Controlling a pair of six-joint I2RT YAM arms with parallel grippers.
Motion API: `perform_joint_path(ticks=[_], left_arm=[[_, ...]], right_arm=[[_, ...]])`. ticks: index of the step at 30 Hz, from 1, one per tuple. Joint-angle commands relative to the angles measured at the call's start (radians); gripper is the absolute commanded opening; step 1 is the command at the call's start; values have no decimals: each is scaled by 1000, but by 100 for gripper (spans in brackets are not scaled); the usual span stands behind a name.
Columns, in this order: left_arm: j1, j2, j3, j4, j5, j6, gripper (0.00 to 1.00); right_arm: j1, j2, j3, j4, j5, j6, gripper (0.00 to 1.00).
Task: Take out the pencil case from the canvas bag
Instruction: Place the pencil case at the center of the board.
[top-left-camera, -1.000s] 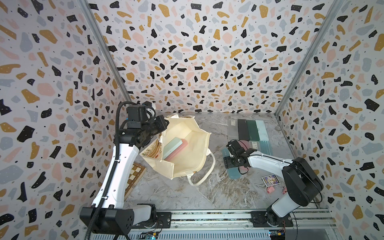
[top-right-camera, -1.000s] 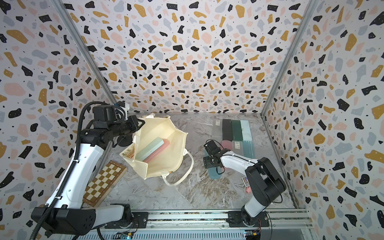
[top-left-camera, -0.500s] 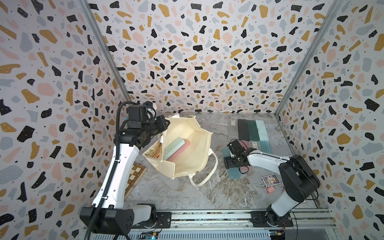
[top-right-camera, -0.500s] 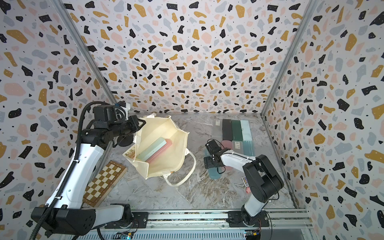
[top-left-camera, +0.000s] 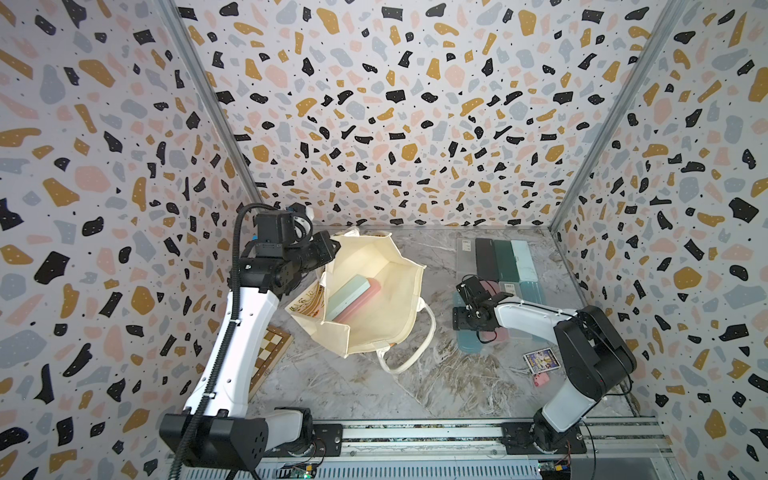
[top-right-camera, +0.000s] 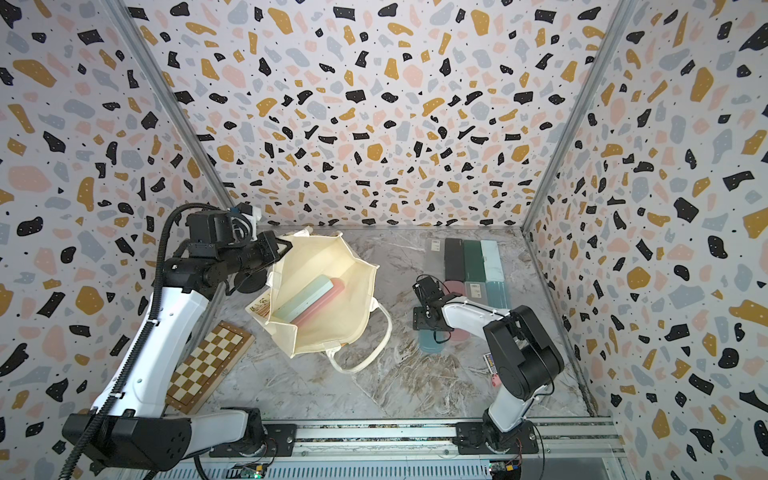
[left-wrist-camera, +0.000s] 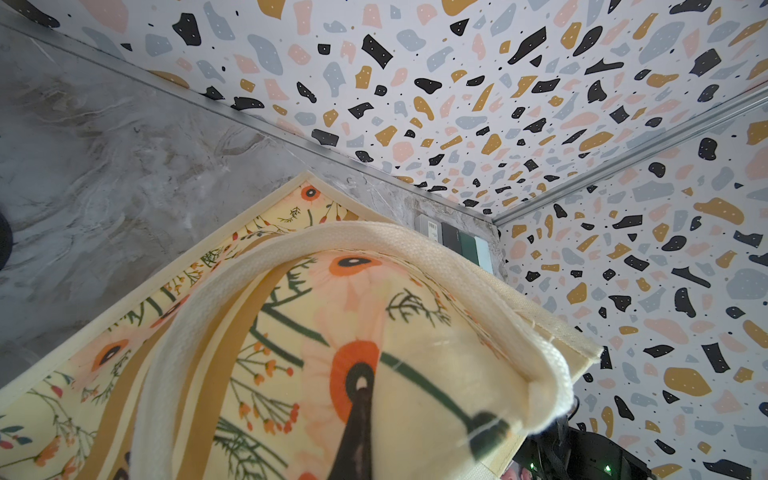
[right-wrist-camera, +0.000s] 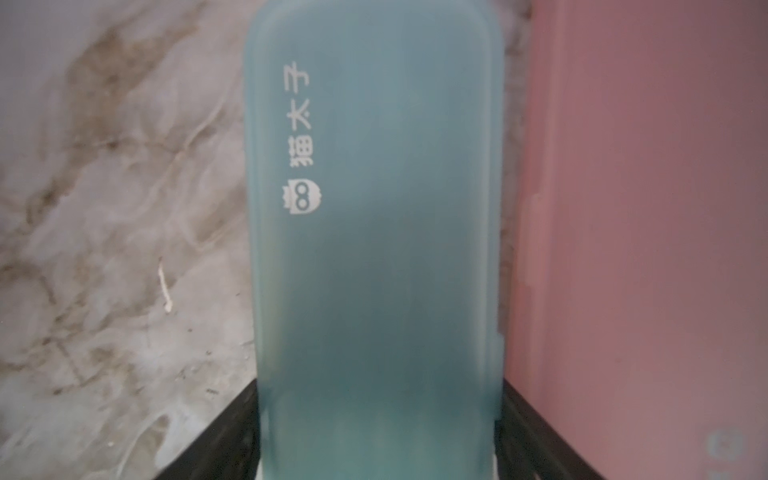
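The cream canvas bag (top-left-camera: 386, 316) (top-right-camera: 332, 328) stands open at centre left in both top views. Inside it lie a mint pencil case (top-left-camera: 347, 296) and a pink one (top-left-camera: 361, 305), side by side. My left gripper (top-left-camera: 334, 245) (top-right-camera: 286, 245) is shut on the bag's far-left rim; its wrist view shows the floral side (left-wrist-camera: 415, 353) pressed against a dark finger (left-wrist-camera: 359, 432). My right gripper (top-left-camera: 469, 322) (right-wrist-camera: 376, 415) sits low over the table, shut on a teal pencil case (right-wrist-camera: 374, 208) (top-left-camera: 471, 345) that lies beside a pink case (right-wrist-camera: 644, 208).
Several more cases lie in rows at the back right (top-left-camera: 498, 257). A chessboard (top-right-camera: 208, 365) lies on the floor under my left arm. A printed card (top-left-camera: 542, 359) and a small pink item (top-left-camera: 540, 380) lie near the right arm's base. The bag's loose handle (top-left-camera: 419, 353) trails toward the front.
The left gripper has shifted slightly with the bag's rim, nudging the bag a little to the right. The right gripper has stayed on the teal case while its elbow moved a little.
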Motion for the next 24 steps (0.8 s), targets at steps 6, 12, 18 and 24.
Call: perform_joint_path(ticks=[6,12,18,24], left_arm=[[2,-44,11,95,31,1,0],[2,-44,9,94,33,5,0],[2,-42,2,87,35,23,0],[3,-20,-2,95,49,24,0]], right_arm=[[-21,50,84,-18,69,42,69],[-27,62,106,-25,80,21,72],[-26,7,109,-33,68,10,84],[-7,-83,111,-56,111,8,87]])
